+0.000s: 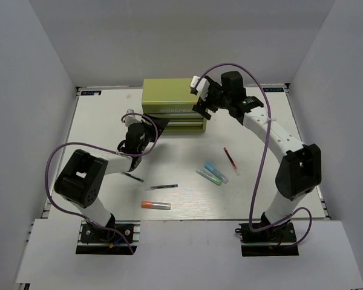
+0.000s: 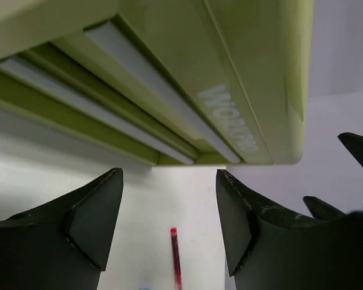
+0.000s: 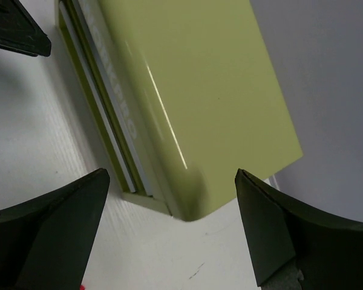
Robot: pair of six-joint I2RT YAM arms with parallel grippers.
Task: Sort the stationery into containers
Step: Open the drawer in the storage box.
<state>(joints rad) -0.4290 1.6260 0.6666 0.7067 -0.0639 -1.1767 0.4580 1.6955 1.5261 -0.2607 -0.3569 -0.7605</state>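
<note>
The left end effector [image 2: 168, 181] gapes wide and empty, facing the chest [image 1: 169, 95]. The chest is boxy, glossy yellow-green, with two front drawers and embossed lettering, at the far middle of the white surface [image 1: 97, 130]. The right end effector [image 3: 169, 181], spread wider and also empty, hovers at its right corner. An orange-capped marker [image 1: 155, 205] and a red pen [image 1: 230, 160] lie nearer.

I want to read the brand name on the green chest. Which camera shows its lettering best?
Left wrist: the lettering is large and close, reading roughly WORKPRO. In the right wrist view the lettering is steeply foreshortened. In the top external view the lettering is small but readable.
</note>
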